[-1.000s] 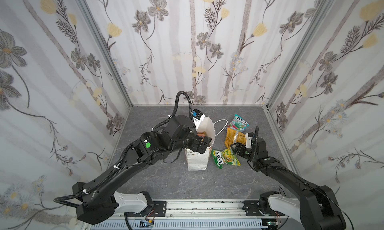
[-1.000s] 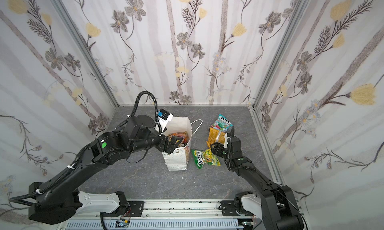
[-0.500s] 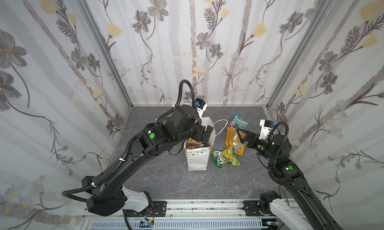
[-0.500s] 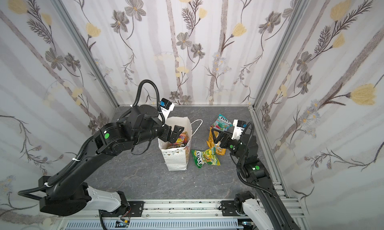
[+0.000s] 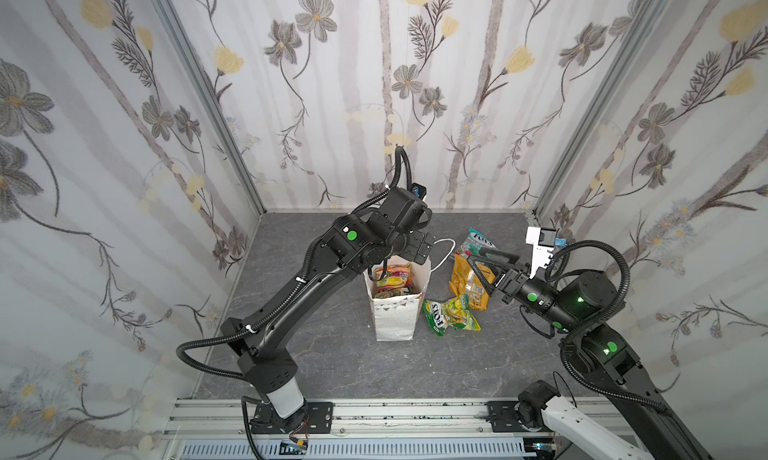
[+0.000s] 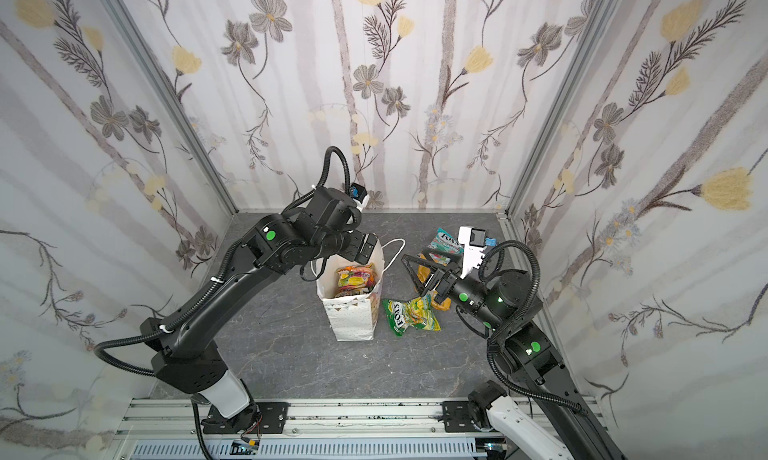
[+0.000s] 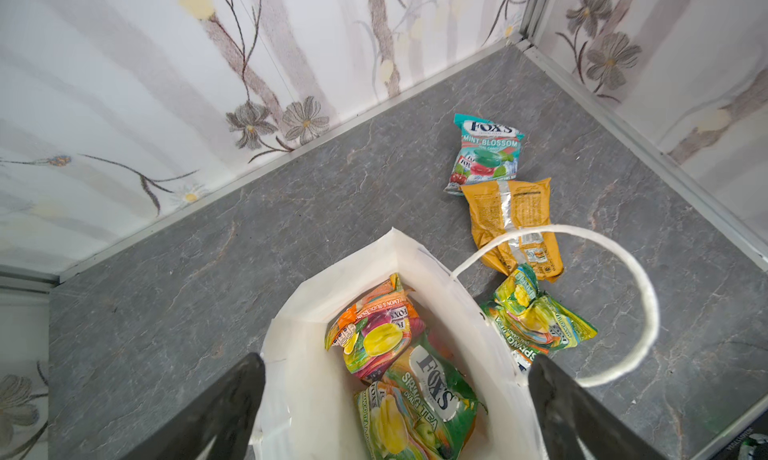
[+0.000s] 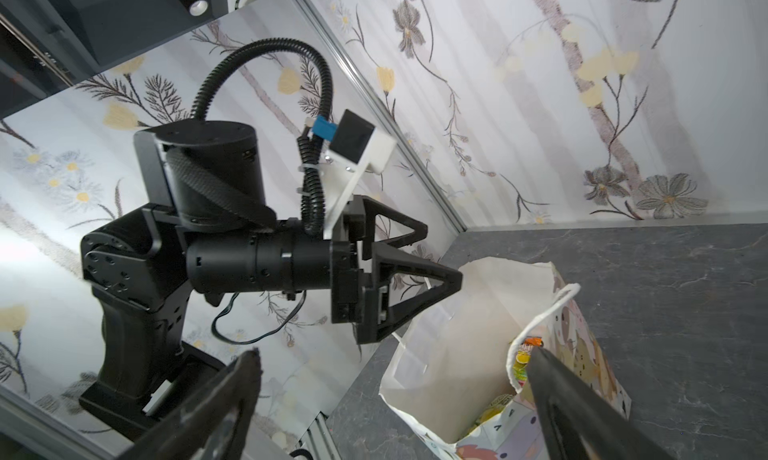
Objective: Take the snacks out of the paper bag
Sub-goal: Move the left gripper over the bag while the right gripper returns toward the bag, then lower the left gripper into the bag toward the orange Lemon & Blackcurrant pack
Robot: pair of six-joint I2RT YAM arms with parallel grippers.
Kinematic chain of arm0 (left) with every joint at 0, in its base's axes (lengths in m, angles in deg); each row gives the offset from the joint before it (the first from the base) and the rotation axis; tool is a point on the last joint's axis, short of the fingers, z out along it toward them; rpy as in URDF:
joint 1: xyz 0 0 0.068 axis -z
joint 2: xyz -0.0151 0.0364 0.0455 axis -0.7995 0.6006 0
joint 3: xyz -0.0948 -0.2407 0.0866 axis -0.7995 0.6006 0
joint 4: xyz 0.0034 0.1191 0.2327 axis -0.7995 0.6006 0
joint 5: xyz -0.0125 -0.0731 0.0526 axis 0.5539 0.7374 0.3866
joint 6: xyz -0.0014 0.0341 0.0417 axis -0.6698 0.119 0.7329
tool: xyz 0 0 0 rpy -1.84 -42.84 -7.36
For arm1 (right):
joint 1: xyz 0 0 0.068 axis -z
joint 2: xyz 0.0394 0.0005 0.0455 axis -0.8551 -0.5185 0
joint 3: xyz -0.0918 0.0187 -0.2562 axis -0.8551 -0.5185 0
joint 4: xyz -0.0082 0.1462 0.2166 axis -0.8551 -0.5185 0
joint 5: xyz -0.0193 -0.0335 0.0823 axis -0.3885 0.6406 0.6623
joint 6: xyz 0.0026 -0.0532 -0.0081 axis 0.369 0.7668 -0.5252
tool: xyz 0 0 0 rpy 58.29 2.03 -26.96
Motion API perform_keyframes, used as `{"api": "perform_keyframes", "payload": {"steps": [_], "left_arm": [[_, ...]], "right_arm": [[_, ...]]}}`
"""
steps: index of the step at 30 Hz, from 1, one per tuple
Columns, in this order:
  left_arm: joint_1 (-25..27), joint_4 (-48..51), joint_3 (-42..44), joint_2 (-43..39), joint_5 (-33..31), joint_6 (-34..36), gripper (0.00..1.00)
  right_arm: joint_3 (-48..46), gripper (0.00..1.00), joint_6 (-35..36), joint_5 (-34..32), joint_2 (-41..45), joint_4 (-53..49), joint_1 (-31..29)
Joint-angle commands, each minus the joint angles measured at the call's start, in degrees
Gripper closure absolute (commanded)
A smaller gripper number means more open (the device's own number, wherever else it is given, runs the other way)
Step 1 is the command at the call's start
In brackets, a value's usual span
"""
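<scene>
The white paper bag (image 5: 395, 316) (image 6: 353, 316) stands upright mid-table, mouth open. Inside lie snacks: an orange-red packet (image 7: 374, 329) and a green FOX'S packet (image 7: 432, 391). On the table right of the bag rest a teal packet (image 5: 478, 242) (image 7: 486, 154), a yellow-orange chip bag (image 5: 469, 283) (image 7: 511, 221) and a yellow-green packet (image 5: 451, 316) (image 7: 536, 320). My left gripper (image 5: 419, 246) (image 7: 397, 362) hovers open above the bag's mouth, holding nothing. My right gripper (image 5: 478, 276) (image 8: 395, 354) hangs open and empty above the chip bag, pointing at the paper bag (image 8: 457, 333).
A white cord handle (image 7: 640, 296) loops out from the bag's right side over the table. Floral walls and aluminium corner posts (image 5: 536, 212) close in the grey table on three sides. A metal rail (image 5: 374, 412) with both arm bases runs along the front.
My left gripper rose out of the bag's mouth to above it. My right arm lifted off the packets on the table, turned toward the bag, and its jaws widened.
</scene>
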Motion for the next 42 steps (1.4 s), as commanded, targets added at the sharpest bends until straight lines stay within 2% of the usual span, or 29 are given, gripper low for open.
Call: {"api": "perform_keyframes", "payload": {"steps": [1, 9, 17, 26, 42], "left_arm": [[-0.58, 3.96, -0.77, 2.06, -0.82, -0.99, 0.00], [-2.05, 4.44, 3.37, 4.71, 1.41, -2.69, 0.02], [-3.41, 2.09, 10.66, 4.45, 5.22, -4.34, 0.05], [-4.36, -1.22, 17.72, 3.68, 10.25, -4.80, 0.07], [-5.10, -5.56, 27.01, 3.91, 13.76, -6.24, 0.07]], "right_arm": [[1.91, 0.01, 0.81, -1.38, -1.21, -0.56, -2.82], [3.35, 0.01, 0.34, -2.12, -2.91, -1.13, -8.37], [4.63, 0.01, 1.61, -4.26, -3.50, -4.90, -9.32], [10.28, 0.01, 5.24, -11.26, -7.58, -16.12, -11.03], [10.75, 0.01, 5.93, -12.87, -8.97, -17.00, -12.53]]}}
